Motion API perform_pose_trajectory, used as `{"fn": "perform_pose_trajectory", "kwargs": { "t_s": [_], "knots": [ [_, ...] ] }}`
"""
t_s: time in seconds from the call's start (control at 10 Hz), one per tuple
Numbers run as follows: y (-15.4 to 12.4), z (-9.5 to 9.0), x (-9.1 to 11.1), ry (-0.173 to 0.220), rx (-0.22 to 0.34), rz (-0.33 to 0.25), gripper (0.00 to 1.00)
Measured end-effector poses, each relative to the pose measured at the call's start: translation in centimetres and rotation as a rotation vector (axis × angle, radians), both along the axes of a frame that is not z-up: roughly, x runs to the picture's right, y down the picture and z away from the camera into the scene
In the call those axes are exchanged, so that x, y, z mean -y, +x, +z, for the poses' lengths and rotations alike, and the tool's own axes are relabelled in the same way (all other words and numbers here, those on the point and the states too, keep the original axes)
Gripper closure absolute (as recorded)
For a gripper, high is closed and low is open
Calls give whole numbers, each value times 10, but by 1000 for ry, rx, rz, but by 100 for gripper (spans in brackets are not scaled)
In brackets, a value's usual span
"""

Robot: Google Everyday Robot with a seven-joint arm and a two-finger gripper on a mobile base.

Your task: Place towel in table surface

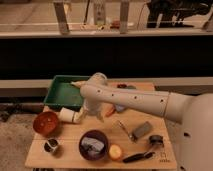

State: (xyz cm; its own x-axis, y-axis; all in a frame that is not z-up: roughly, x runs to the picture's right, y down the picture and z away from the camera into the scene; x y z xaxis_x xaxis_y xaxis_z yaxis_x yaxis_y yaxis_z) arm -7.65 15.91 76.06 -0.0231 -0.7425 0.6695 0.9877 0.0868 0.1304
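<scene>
A white cup lies on its side on the wooden table (70, 161) just in front of the green tray (62, 92). My gripper (83, 114) is at the end of the white arm (130, 100), well clear of the table and above this white thing's right end. A grey crumpled thing (92, 145) lies inside the purple bowl (83, 151); I cannot tell whether that is cloth.
A red bowl (46, 122) and a small dark cup (51, 146) stand at the left. An orange (116, 151), a grey block (142, 130), a metal utensil (125, 130), a black-handled tool (137, 156) and another small cup (156, 141) fill the right front.
</scene>
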Motion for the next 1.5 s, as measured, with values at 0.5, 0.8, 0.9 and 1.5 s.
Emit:
{"fn": "perform_pose_trajectory", "kwargs": {
  "t_s": [0.5, 0.8, 0.9, 1.5],
  "knots": [
    [4, -23, -29, -22, 89, -72, 20],
    [3, -24, -47, -34, 121, -122, 29],
    [2, -22, -55, -36, 124, -140, 36],
    [6, -18, -93, -50, 107, -187, 42]
  ]
}}
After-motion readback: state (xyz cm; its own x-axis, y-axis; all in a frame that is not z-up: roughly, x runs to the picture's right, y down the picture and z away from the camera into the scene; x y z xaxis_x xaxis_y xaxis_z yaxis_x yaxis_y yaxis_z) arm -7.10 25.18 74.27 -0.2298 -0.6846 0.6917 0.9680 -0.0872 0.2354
